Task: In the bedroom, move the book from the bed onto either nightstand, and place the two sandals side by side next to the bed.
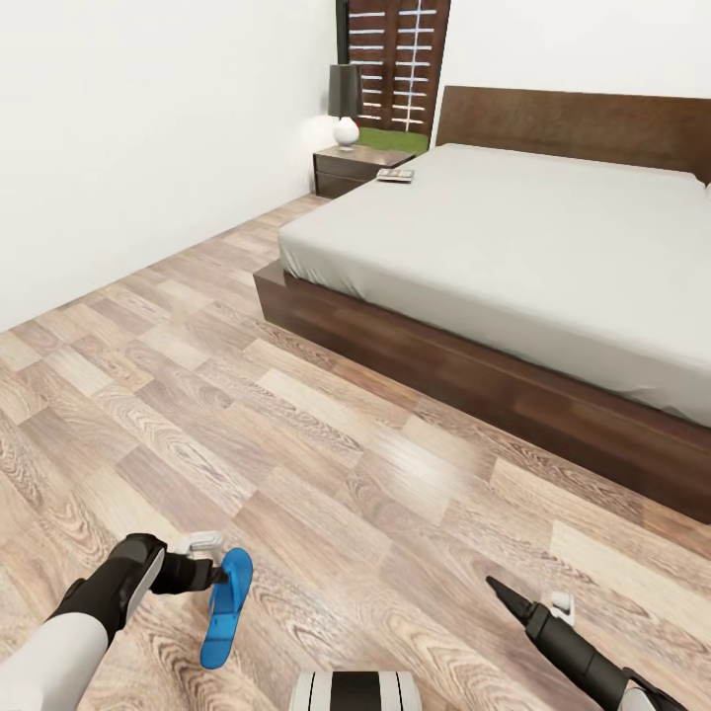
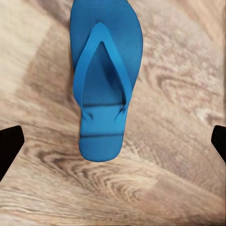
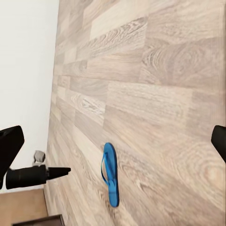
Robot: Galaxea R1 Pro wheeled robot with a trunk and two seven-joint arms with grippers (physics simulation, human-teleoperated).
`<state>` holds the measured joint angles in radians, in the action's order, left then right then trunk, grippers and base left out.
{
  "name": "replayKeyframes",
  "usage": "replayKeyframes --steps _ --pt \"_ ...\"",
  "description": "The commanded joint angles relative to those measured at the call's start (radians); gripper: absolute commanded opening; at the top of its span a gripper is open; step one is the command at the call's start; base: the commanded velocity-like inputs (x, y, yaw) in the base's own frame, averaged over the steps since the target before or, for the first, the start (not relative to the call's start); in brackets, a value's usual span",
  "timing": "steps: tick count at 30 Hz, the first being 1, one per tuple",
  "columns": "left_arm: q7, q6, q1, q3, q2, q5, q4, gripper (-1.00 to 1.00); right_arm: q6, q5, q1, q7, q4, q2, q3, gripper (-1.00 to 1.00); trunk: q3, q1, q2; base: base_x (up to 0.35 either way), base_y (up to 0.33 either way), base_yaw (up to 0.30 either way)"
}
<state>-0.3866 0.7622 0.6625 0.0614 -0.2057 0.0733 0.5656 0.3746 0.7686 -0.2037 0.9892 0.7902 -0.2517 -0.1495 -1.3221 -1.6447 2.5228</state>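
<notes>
One bright blue sandal (image 1: 225,607) lies strap-up on the wood floor, far from the bed (image 1: 513,237). My left gripper (image 1: 212,575) hovers just beside and above it. In the left wrist view its fingers (image 2: 9,147) stand wide apart and open, with the sandal (image 2: 106,80) on the floor beyond them. My right gripper (image 1: 502,591) is open and empty over bare floor to the right. From the right wrist view, the sandal (image 3: 110,174) and the left gripper (image 3: 59,172) sit slightly apart. The book (image 1: 395,176) rests on the bed's edge by the nightstand.
A lamp (image 1: 345,99) with a dark shade stands on the nightstand, below a tall window (image 1: 395,59). A white wall (image 1: 128,128) runs along the left. Open wood floor (image 1: 326,444) stretches between me and the bed frame (image 1: 474,375).
</notes>
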Motion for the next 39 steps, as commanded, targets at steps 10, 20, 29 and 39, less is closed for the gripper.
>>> replayKeyframes --steps 10,20,29,39 --pt "-0.005 0.002 0.000 0.009 0.008 0.007 0.030 1.00 0.010 0.006 0.000 0.001 0.000 -0.001 -0.009 1.00 -0.028 -0.003 0.002 0.000 0.000 0.000" --pt "0.019 0.002 0.000 0.011 0.010 0.006 0.043 1.00 0.010 0.005 0.000 0.001 -0.001 -0.001 -0.011 1.00 -0.066 -0.007 0.004 0.000 0.000 0.000" --pt "0.042 0.001 0.000 0.011 0.012 0.001 0.045 1.00 0.010 0.005 0.000 0.000 -0.002 -0.001 -0.011 1.00 -0.101 -0.012 0.006 0.000 0.000 0.000" --pt "0.045 -0.005 0.000 0.011 0.015 -0.001 0.045 1.00 0.010 0.005 0.000 0.000 -0.002 -0.001 -0.012 1.00 -0.140 -0.016 0.009 0.000 0.000 0.000"
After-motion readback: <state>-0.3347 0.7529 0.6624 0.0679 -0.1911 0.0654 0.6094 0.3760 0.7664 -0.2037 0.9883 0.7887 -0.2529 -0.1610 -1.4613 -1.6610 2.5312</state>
